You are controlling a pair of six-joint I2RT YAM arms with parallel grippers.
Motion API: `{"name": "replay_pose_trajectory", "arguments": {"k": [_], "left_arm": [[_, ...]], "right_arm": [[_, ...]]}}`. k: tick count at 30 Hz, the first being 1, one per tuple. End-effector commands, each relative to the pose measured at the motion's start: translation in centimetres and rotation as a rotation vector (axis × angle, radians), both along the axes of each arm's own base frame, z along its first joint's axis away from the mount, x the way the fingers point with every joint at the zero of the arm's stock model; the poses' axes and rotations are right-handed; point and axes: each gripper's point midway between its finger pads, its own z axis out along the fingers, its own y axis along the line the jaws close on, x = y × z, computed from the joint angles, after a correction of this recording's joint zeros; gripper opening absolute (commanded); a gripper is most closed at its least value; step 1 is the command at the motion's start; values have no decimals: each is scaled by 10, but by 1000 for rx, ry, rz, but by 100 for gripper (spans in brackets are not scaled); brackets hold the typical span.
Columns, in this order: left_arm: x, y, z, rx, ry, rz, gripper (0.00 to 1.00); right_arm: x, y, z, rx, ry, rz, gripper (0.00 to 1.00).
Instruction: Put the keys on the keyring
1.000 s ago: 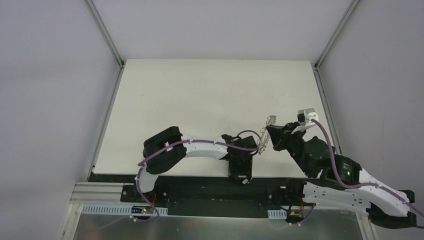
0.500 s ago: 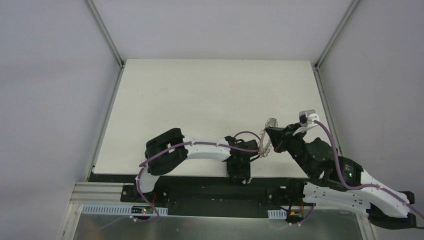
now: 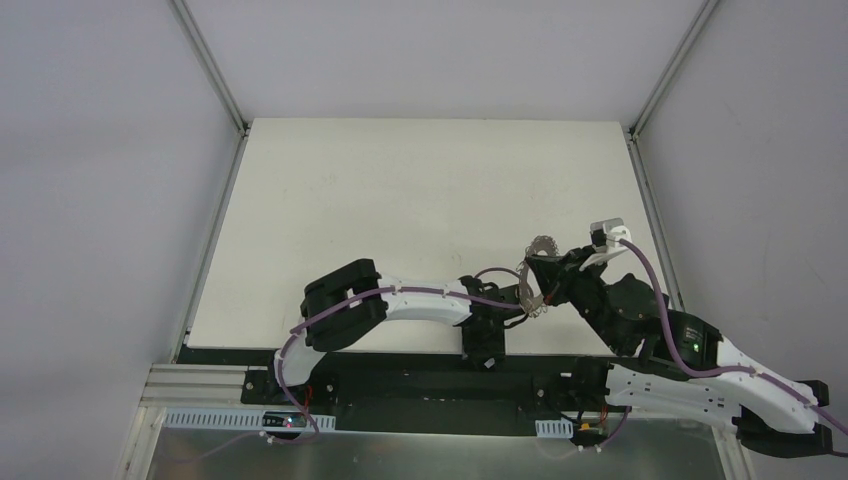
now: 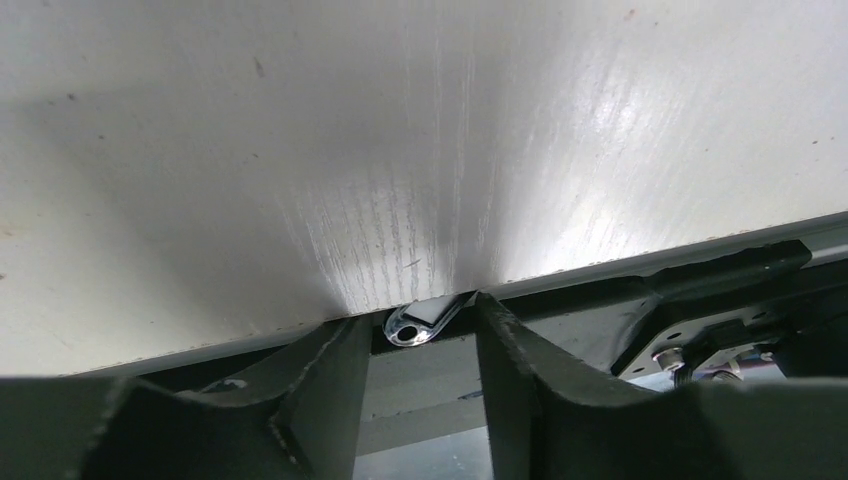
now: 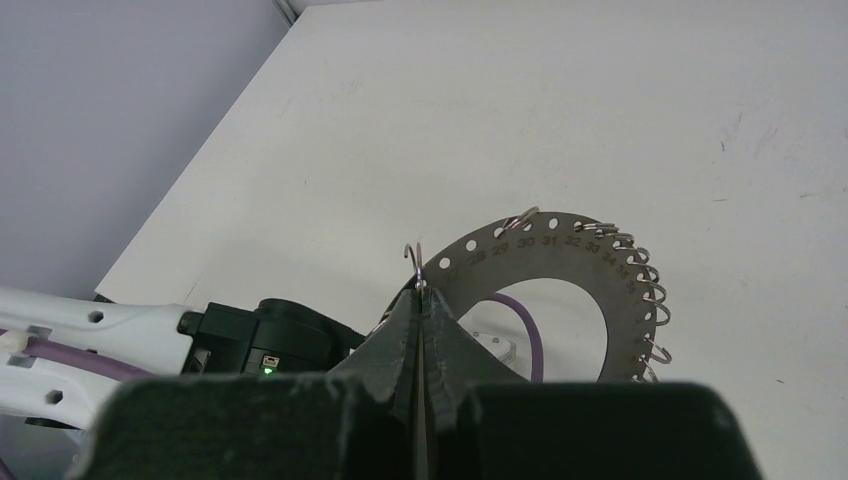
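The keyring [image 5: 560,235] is a grey metal disc with numbered holes, a wide central hole and thin wire loops along its rim. My right gripper [image 5: 421,292] is shut on its left rim, where one loop sticks up, and holds it above the table. From above, the keyring [image 3: 541,245] hangs at the right gripper [image 3: 537,268], and the left gripper [image 3: 522,297] is low at the table's front edge. In the left wrist view a tiny shiny key [image 4: 420,322] with a hole and a pale face spans the tips of my left gripper [image 4: 423,315], which is still closing on it.
The white table [image 3: 400,190] lies beyond both arms, with grey walls and metal frame posts around it. Both grippers work near its front right edge, the left one down at the black base rail [image 4: 700,290]. A purple cable [image 5: 520,320] shows through the ring's hole.
The left arm has lowered its gripper slightly. The ring has turned from nearly edge-on to showing more of its face. The left jaws have narrowed slightly.
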Motion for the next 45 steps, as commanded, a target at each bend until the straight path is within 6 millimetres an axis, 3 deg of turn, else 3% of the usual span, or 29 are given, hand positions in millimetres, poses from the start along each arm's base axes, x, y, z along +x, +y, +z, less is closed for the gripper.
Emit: {"name": "replay_pose_trajectory", "arguments": {"k": [1,6,11,18,26,45], "left_arm": [[10,2,-11,44,-28,61,36],[8,-2,-15,40,-10,59,15],[9,-3,-13,26,-18,59,0],[19,-4,12,-60,-120,41,0],[21,-7,47,-143,-220,-101,0],[22,69,93,-169,-370,-107,0]], "right_arm": [[-1,-2,25,88,-25,2,0],[-3,-4,25,97,-25,11,0],[-4,-4,24,98,-24,14,0],[-5,-5,26,99,-29,19,0],[-5,-5,27,99,-30,20,0],[-3,6,32,95,-27,34,0]]}}
